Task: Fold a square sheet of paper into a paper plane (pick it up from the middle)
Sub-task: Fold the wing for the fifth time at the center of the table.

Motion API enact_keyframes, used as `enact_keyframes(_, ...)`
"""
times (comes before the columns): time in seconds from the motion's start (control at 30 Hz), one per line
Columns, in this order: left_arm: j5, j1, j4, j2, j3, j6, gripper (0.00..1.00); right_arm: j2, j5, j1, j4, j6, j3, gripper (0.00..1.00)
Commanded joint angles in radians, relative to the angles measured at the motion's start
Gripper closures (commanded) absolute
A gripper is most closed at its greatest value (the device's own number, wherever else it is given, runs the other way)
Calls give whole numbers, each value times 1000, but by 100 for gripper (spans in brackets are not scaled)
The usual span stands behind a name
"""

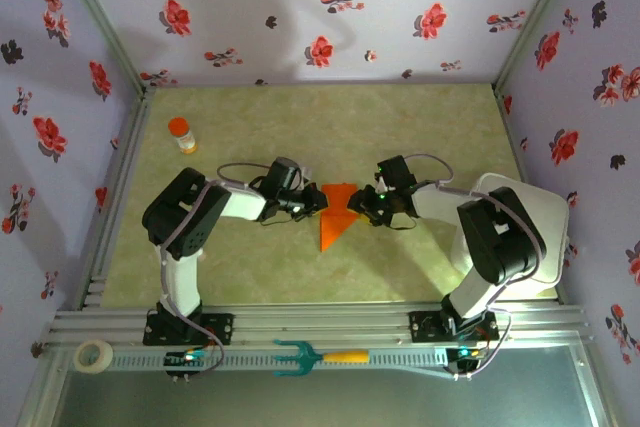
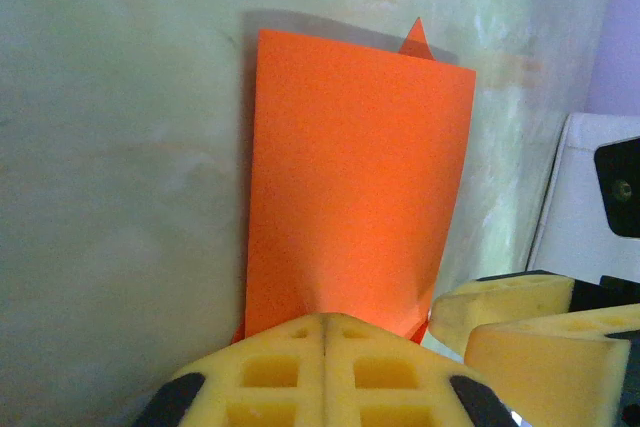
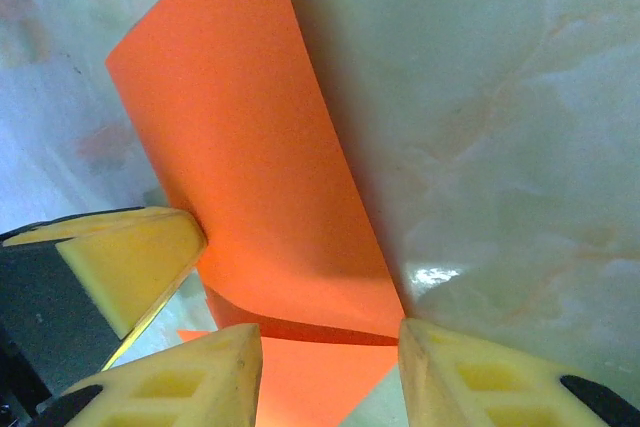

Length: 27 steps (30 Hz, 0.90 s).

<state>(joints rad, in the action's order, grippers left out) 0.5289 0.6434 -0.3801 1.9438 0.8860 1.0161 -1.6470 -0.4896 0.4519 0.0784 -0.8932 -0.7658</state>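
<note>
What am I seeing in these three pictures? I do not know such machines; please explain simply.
Two robot arms are bolted at the near edge of a table. One picture looks down from above; the other two come from cameras on each wrist. The left hand is shut on the edge of the orange paper, which is folded to a pointed shape. The right hand is partly open, with the paper's opposite edge between its yellow fingers. Also there: a small orange-capped bottle, a white board, a tape roll and a teal fork tool.

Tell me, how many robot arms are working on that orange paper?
2: the left gripper pinches the paper's left edge; the right gripper sits open at its right edge.
</note>
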Motion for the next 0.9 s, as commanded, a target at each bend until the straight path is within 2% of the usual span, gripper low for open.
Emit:
enact_keyframes(0.0,-15,-14,88,16,-25,-2,100,-10,6,3,-37,-26,19,58)
enact_keyframes(0.2,-14,-14,86,12,-28,-1,100,17,44,-6,-1,-12,19,58)
enact_keyframes(0.7,-17,-14,74,13,-33,7,100,-7,-45,-4,-100,-66,30,58)
enact_keyframes(0.87,-23,-17,73,9,-39,8,100,46,75,-12,44,-4,32,58)
